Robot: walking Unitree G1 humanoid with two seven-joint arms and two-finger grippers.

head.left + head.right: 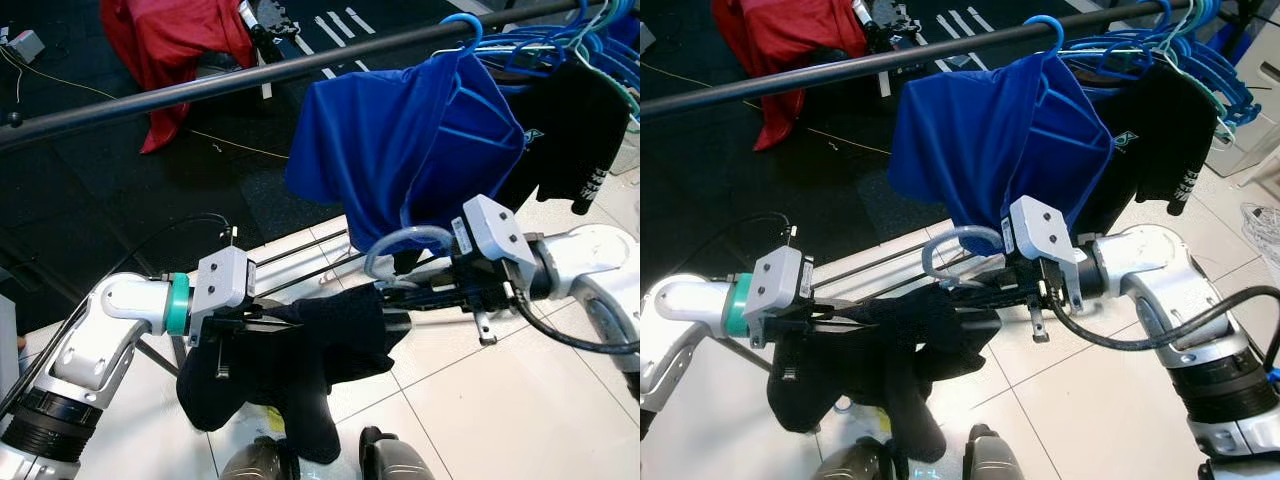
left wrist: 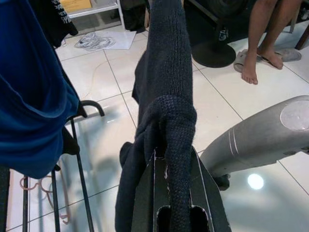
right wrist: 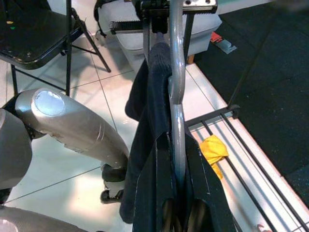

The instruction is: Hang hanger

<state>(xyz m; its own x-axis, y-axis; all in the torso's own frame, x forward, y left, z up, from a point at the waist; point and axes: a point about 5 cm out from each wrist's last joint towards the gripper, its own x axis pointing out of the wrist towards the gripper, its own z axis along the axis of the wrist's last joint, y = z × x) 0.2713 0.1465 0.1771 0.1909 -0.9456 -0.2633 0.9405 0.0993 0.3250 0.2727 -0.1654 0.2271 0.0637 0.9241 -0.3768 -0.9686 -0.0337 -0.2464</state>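
Hanger (image 1: 405,240) with dark garment (image 1: 300,360) gripped both ends; no readable writing.

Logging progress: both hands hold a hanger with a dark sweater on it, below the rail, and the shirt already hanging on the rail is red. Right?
Not quite. The shirt hanging on the rail is blue, as the left eye view shows. The rest stands: the left hand and right hand hold the hanger with the dark sweater below the rail.
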